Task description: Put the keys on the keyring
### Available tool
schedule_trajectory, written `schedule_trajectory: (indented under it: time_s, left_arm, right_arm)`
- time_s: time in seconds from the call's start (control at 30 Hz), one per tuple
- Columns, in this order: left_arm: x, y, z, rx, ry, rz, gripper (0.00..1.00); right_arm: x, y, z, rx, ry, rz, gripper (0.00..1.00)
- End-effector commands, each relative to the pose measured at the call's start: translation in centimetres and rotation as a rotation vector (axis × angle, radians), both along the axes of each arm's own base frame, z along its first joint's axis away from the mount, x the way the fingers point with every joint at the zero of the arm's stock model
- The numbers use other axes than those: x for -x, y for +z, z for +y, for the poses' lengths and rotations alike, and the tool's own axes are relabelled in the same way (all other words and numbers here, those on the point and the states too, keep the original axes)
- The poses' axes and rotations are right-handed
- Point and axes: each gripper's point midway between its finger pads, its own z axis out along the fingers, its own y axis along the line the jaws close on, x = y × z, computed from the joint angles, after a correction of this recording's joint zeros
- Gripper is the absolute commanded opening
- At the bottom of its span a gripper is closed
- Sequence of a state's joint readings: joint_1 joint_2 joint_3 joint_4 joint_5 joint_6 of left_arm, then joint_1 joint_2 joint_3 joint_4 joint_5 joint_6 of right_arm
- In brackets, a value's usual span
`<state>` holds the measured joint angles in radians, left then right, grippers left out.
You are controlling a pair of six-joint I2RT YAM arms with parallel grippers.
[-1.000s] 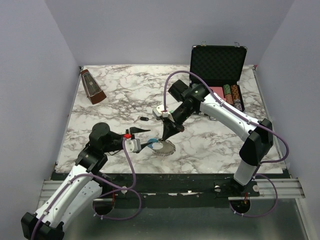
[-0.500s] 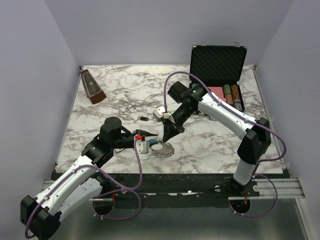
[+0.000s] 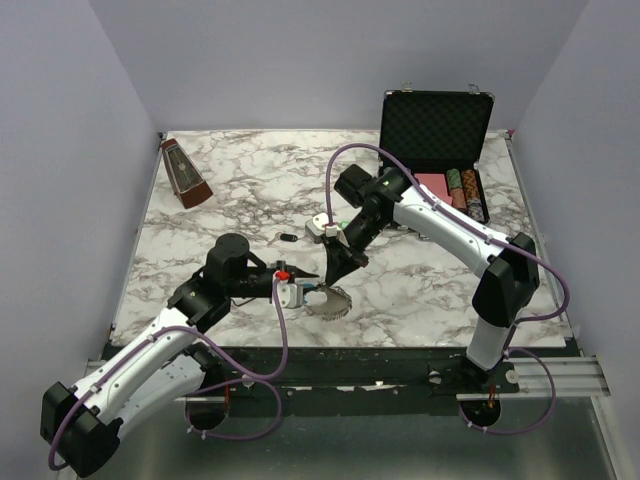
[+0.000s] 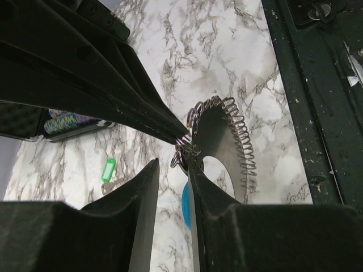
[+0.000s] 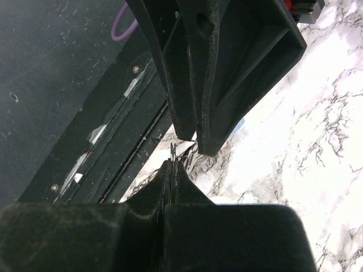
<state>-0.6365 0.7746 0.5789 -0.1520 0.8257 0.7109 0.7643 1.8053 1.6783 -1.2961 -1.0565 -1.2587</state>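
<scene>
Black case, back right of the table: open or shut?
Open. The case has its lid standing upright, foam lining facing the top camera, and the poker chips in its base are exposed.

Table [image 3: 240, 180]: white marble with grey-black veining; walls [image 3: 70, 150] pale lavender. Keyring [image 3: 328, 299], near centre: silvery coiled links with a light blue section; key [image 4: 108, 169] with a bright green head. Far right, black case [image 3: 436, 130] with dimpled black lining and multicoloured striped poker chips [image 3: 467, 192]; far left, brown pyramid-shaped object [image 3: 185, 173]; left arm [image 3: 150, 370] and right arm [image 3: 450, 225] white and black, cables [image 3: 265, 350] purple.
</scene>
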Motion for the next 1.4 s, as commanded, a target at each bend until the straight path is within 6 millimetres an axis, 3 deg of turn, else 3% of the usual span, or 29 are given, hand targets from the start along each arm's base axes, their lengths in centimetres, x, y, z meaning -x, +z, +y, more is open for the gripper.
schedule_trajectory:
  time_s: [0.0, 0.2, 0.3, 0.43, 0.83, 1.07, 1.37]
  left_arm:
    - [0.4, 1.0, -0.5, 0.021, -0.037, -0.030, 0.33]
    - [0.6, 0.9, -0.7, 0.018, -0.049, -0.023, 0.29]
    - [0.7, 0.7, -0.7, 0.013, -0.050, -0.019, 0.21]
    - [0.7, 0.8, -0.7, 0.014, -0.043, -0.023, 0.00]
    - [1.2, 0.5, 0.3, 0.013, 0.012, 0.015, 0.00]
    - [0.7, 0.7, 0.8, 0.036, 0.108, 0.066, 0.00]
    - [0.1, 1.3, 1.1, 0.084, 0.184, 0.102, 0.00]
  right_arm:
    - [0.4, 0.9, 0.5, -0.037, 0.013, 0.037, 0.01]
    - [0.3, 0.7, 0.5, -0.029, 0.008, 0.047, 0.01]
    - [0.3, 0.6, 0.6, -0.024, 0.005, 0.054, 0.01]
    - [0.1, 0.5, 0.6, -0.018, 0.000, 0.058, 0.01]
    - [-0.8, 1.4, 1.2, -0.011, -0.086, 0.146, 0.01]
    - [-2.2, 2.0, 0.8, -0.027, -0.179, 0.276, 0.01]
    - [-3.7, 1.2, 0.9, -0.017, -0.323, 0.482, 0.01]
